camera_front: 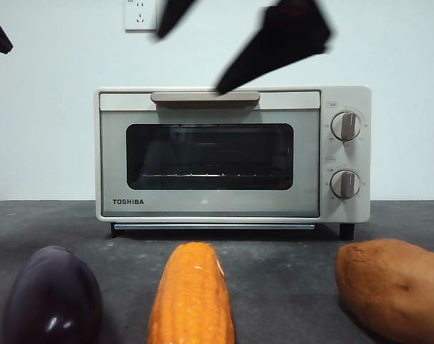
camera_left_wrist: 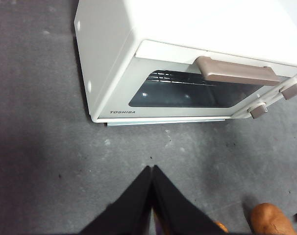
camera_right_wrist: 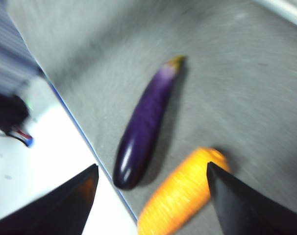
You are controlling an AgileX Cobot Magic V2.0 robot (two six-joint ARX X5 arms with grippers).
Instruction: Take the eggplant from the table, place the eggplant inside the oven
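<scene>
The dark purple eggplant (camera_front: pixel 52 297) lies on the table (camera_front: pixel 288 265) at the front left, next to a corn cob. In the right wrist view, which is blurred, the eggplant (camera_right_wrist: pixel 146 122) lies lengthwise near the table's edge. My right gripper (camera_right_wrist: pixel 151 169) is open wide above it and holds nothing. In the front view the right gripper (camera_front: pixel 224 36) hangs high, above the oven (camera_front: pixel 210 208). The oven's glass door is closed. My left gripper (camera_left_wrist: pixel 152 167) is shut and empty above the table in front of the oven (camera_left_wrist: pixel 119 49). Its arm shows only as a black tip at the top left corner of the front view.
An orange-yellow corn cob (camera_front: pixel 192 297) lies at front centre, close beside the eggplant. A brown sweet potato (camera_front: pixel 392 287) lies at front right. The table's edge (camera_right_wrist: pixel 80 127) runs close past the eggplant's rounded end. The oven's beige handle (camera_front: pixel 205 97) sits along the door's top.
</scene>
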